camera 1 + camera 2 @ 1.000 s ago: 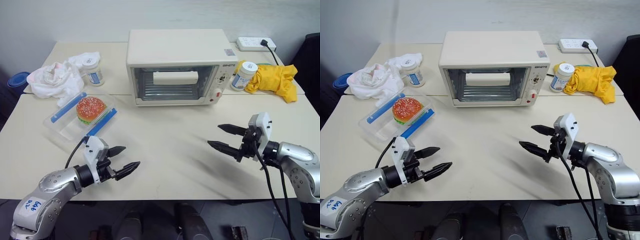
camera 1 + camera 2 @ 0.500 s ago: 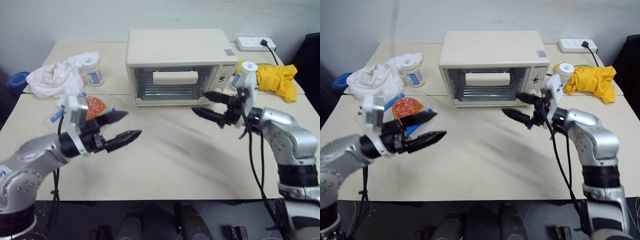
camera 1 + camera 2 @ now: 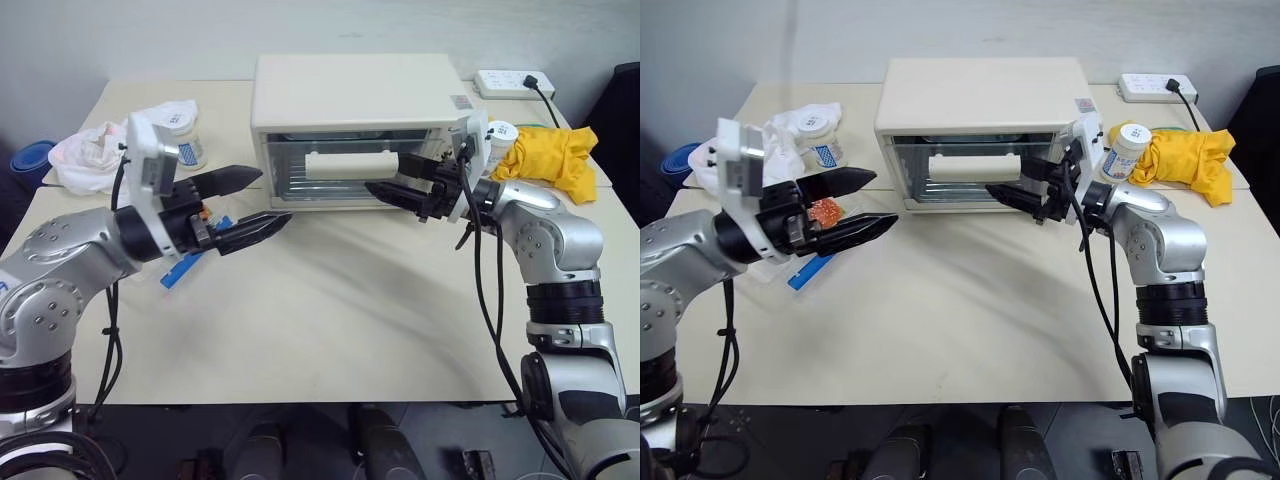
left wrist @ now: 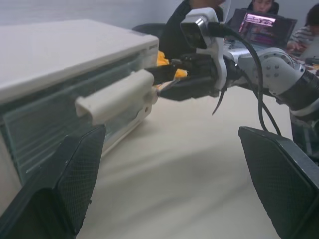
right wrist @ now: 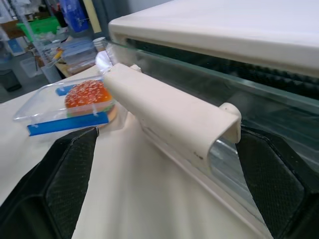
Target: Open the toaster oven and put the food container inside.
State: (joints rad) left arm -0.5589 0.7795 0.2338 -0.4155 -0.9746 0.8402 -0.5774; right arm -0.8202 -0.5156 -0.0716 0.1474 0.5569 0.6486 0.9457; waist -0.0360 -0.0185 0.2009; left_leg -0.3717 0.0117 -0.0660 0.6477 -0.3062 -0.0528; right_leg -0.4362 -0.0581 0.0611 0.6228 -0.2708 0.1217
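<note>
Holding my left gripper (image 3: pixel 252 199) with fingers apart above the clear blue-edged plastic food container (image 5: pixel 70 107) on the table, I find nothing done: the cream-white boxy toaster oven (image 3: pixel 355 100) is closed, my right gripper (image 3: pixel 392 179) spread at its handle.

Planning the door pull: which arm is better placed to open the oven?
Right. The right gripper is open at the door handle's end; the left gripper hovers over the container.

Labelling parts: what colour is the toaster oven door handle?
Cream-white, same as the toaster oven body; the handle shows best in the right wrist view.
</note>
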